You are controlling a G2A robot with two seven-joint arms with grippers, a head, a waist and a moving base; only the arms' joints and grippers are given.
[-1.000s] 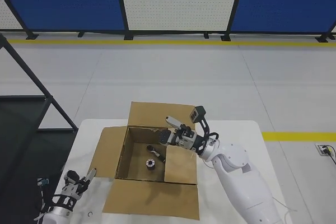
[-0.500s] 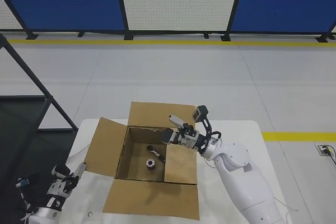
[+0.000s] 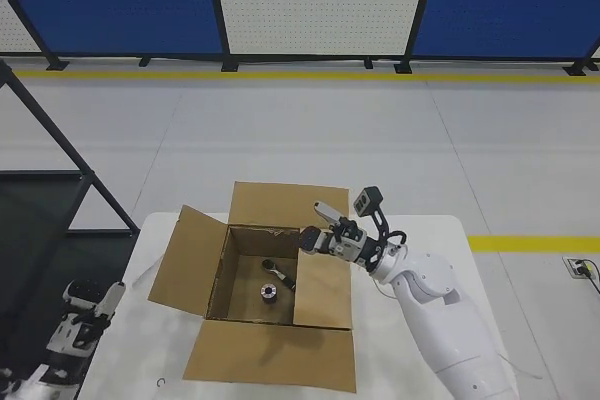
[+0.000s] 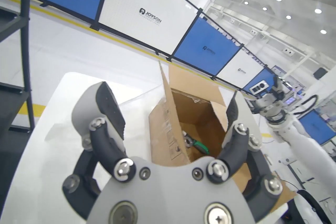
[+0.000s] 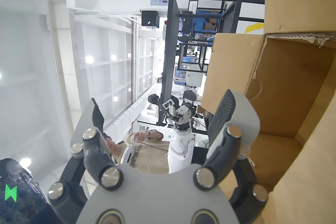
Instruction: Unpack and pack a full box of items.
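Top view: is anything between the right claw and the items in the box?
Yes, the box's folded-in right flap. The open right claw is over the box's far right corner; the metal part lies uncovered on its floor, but the tool's handle is hidden under the right flap.

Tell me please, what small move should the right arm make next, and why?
Probably swing the folded-in right flap outward with the right gripper. Its fingers are open and empty, it hovers above the box's right side, and the tool and a small metal part lie on the box floor. The left gripper is near the table edge.
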